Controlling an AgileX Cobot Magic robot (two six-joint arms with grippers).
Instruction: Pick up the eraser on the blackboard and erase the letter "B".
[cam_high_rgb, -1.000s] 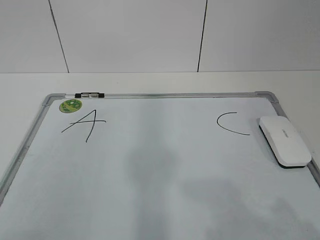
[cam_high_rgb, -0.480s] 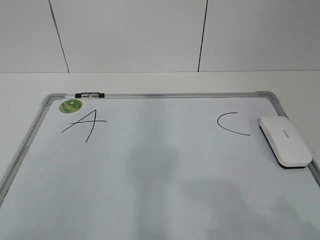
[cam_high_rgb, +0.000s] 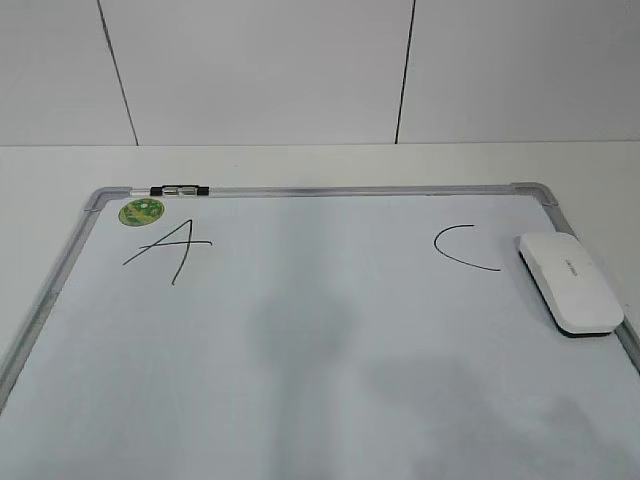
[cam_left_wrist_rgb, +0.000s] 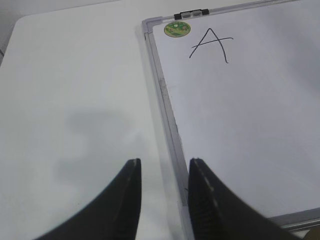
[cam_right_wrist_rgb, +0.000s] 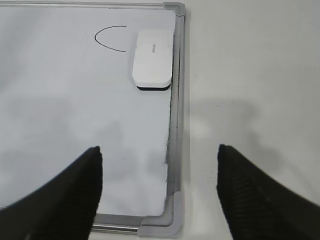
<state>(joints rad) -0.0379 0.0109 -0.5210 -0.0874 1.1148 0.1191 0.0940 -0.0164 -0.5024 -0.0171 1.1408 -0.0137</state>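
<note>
The white eraser lies flat on the blackboard against its right frame, just right of the "C". In the right wrist view the eraser is well ahead of my right gripper, which hangs wide open and empty over the board's near right corner. My left gripper is open with a narrower gap and holds nothing; it hovers over the board's left frame. The letter "B" is not in view; the surface between the "A" and the "C" is blank. Neither gripper appears in the exterior view.
A round green sticker and a small black-and-clear clip sit at the board's far left corner. The board rests on a white table with bare surface on both sides. A white panelled wall stands behind.
</note>
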